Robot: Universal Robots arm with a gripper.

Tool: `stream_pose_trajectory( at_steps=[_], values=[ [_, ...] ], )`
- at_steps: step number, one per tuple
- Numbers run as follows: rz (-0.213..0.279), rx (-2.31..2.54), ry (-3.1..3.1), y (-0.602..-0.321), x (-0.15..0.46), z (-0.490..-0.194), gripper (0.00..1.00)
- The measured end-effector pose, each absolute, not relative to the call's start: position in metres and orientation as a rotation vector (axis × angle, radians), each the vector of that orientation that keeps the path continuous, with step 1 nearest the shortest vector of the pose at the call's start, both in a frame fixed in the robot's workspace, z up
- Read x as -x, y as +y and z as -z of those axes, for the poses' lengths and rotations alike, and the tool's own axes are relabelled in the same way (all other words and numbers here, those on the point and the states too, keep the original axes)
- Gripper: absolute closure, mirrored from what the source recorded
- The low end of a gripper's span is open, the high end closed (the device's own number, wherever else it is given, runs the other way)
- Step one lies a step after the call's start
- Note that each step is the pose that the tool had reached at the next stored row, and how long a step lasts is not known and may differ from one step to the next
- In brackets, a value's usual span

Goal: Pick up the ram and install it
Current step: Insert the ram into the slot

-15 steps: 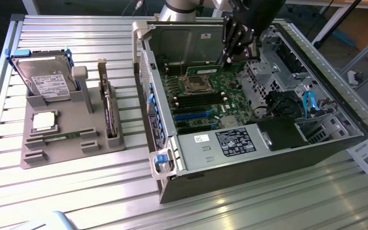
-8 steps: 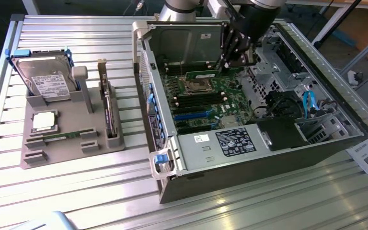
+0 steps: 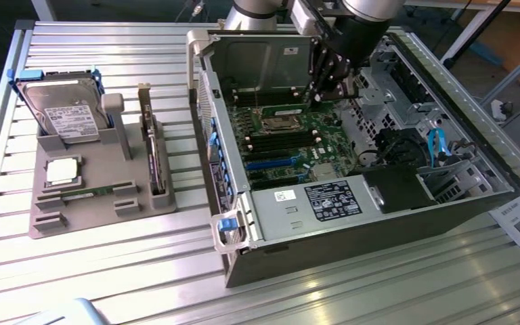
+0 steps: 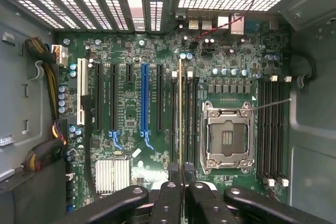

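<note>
Inside the grey metal case (image 3: 351, 252), my hand (image 4: 180, 170) is clenched on the ram (image 4: 180, 108), a thin flat stick. It stands edge-on over long black slots (image 4: 191, 121) beside the square steel socket (image 4: 227, 136).

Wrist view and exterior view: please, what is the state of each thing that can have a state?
ram: held on edge above the memory slots; seated or not, cannot tell.
gripper: shut on the ram.
processor socket: empty.
computer case: side open.
hard drive: upright in the grey holder.
processor chip: flat on the holder.
</note>
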State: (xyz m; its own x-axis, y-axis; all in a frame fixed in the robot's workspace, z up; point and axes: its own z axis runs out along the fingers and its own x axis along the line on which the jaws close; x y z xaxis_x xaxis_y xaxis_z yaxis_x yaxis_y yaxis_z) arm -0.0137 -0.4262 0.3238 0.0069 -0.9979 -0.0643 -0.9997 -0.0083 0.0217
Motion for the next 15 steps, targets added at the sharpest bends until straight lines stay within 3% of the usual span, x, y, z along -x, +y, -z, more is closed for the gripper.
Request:
stream_pose_trajectory(
  at_steps=[15],
  values=[
    [-0.094,2.208,2.191,-0.426,0.014,-0.301,0.88]
  ],
)
